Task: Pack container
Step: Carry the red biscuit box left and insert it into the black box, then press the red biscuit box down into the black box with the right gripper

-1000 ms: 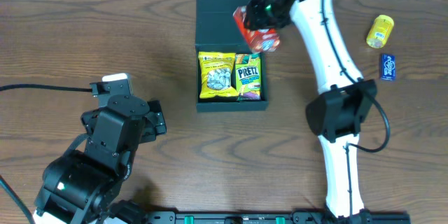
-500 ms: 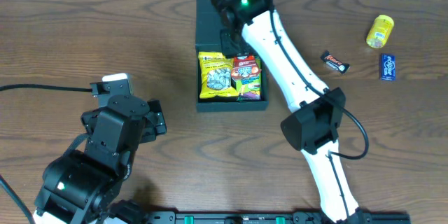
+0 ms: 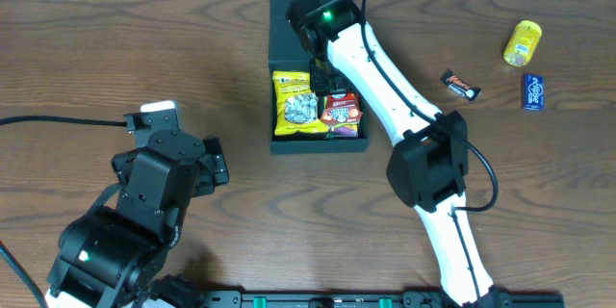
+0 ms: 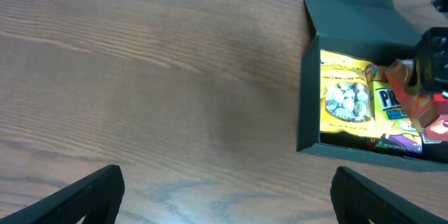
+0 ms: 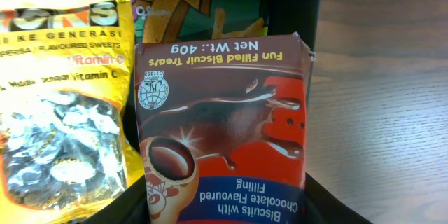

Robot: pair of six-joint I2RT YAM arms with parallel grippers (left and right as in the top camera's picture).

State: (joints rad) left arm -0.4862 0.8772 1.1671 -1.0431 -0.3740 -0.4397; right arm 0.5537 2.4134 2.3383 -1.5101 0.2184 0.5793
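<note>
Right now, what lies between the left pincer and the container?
Only bare wooden table. The left wrist view shows nothing on the stretch between the left pincer and the container.

The brown wood-grain table (image 3: 144, 38) carries the dark container (image 3: 289, 29), its lid flap lying open toward the far edge. Well to its right lie a small candy bar (image 3: 460, 85), a yellow pack (image 3: 523, 42) and a blue packet (image 3: 533, 91), all apart. A black cable (image 3: 58, 122) trails across the left side.

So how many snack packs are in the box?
3 in the box: a yellow sweets bag on the left, a red biscuit pack on the right, and a green pack partly under the red one. More may be hidden underneath.
</note>
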